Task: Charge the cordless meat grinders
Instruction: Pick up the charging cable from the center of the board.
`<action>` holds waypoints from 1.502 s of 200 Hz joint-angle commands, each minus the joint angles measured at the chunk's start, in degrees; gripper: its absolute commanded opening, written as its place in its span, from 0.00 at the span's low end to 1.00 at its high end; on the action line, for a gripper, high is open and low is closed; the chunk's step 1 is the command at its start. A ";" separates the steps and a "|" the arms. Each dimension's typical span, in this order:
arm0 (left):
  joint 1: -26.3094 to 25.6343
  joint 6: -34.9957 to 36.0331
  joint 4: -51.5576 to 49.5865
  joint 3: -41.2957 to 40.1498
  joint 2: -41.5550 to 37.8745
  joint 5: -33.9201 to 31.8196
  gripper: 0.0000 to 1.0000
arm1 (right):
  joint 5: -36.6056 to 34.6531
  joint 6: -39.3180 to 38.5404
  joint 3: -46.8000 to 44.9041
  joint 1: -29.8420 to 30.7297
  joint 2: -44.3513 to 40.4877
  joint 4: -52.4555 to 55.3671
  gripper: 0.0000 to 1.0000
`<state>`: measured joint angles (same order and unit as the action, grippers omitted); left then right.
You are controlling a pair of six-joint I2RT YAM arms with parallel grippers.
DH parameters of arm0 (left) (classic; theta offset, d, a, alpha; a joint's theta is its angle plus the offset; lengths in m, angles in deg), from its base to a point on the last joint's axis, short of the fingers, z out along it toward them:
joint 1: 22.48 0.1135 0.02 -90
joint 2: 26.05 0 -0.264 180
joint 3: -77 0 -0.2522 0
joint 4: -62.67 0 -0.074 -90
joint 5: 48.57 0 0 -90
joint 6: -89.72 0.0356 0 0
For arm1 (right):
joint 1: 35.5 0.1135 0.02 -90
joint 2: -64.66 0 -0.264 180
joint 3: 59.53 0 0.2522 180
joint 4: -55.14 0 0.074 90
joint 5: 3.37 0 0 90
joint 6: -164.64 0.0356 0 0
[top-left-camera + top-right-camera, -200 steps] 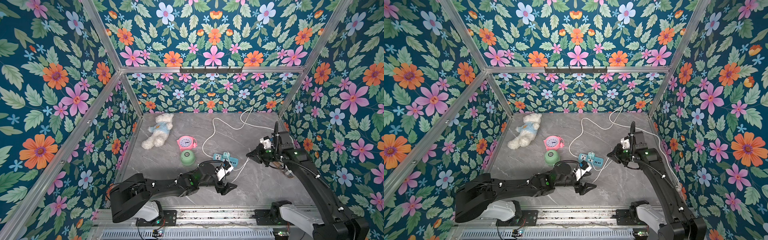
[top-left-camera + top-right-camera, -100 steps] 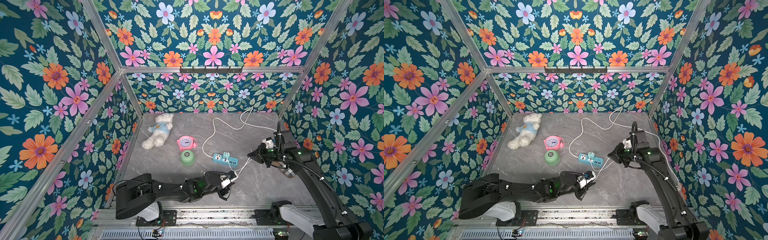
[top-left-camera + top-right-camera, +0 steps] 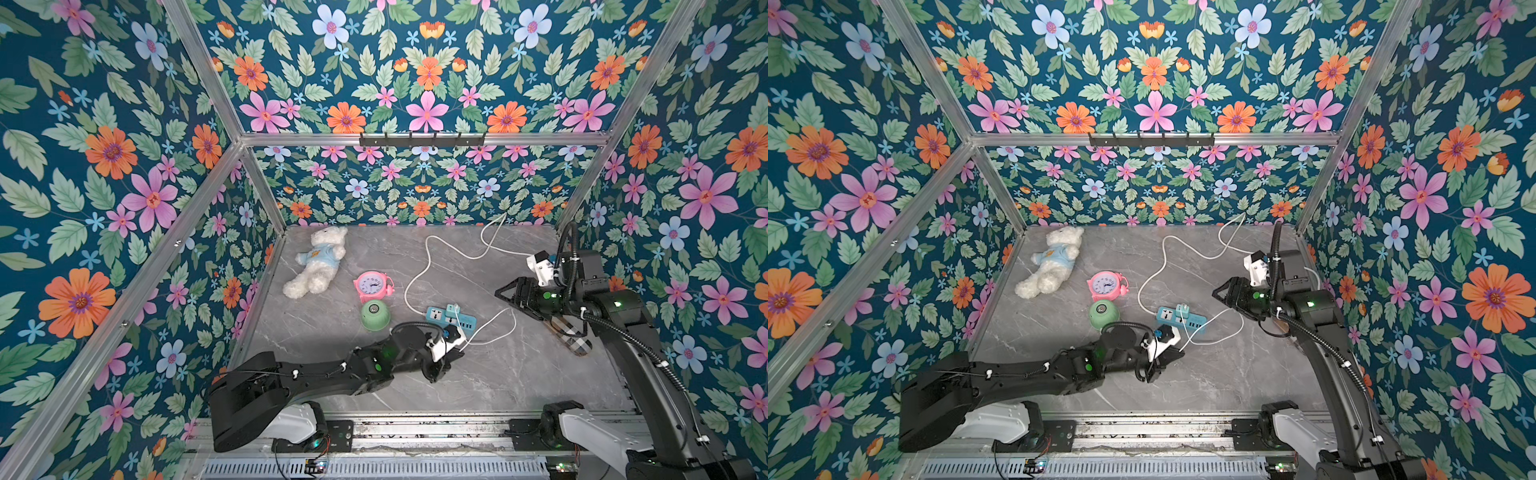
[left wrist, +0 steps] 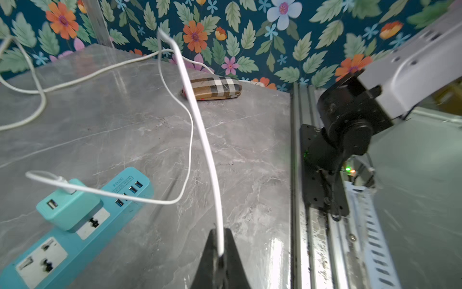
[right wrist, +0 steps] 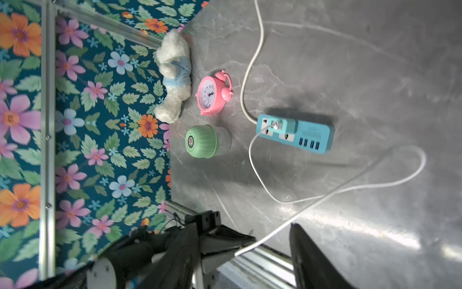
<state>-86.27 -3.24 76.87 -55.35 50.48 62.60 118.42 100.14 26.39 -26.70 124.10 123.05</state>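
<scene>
The cordless meat grinder is a mint-green dome with a silver button, standing on the grey table in front of a pink clock; it also shows in the right wrist view. A thin white charging cable runs from a teal adapter on the blue power strip. My left gripper is shut on this cable near its free end, just in front of the strip. My right gripper hovers open to the right of the strip, holding nothing.
A pink alarm clock and a white teddy bear lie at the back left. A plaid case lies by the right wall under my right arm. The strip's thick white cord snakes to the back wall. The metal rail edges the front.
My left gripper swung toward the front, came back to the strip and closed on the cable. My right gripper, shut before, has opened and let the cable go.
</scene>
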 commanded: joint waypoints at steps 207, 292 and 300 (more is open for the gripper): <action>13.38 8.71 -23.13 12.60 2.44 48.65 0.02 | 14.74 -63.05 -13.95 25.81 1.03 -4.79 0.01; 18.24 -8.97 3.05 -3.62 -12.07 34.53 0.57 | 18.94 -47.56 -17.92 23.96 -4.62 -16.95 0.00; 18.22 -8.78 4.08 -4.95 -13.75 32.54 0.57 | 19.54 -46.62 -18.18 23.41 -4.90 -17.46 0.00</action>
<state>-68.31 -6.89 68.87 -57.08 40.12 101.81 134.77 48.31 8.82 -2.26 120.05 110.40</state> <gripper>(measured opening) 0.580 0.064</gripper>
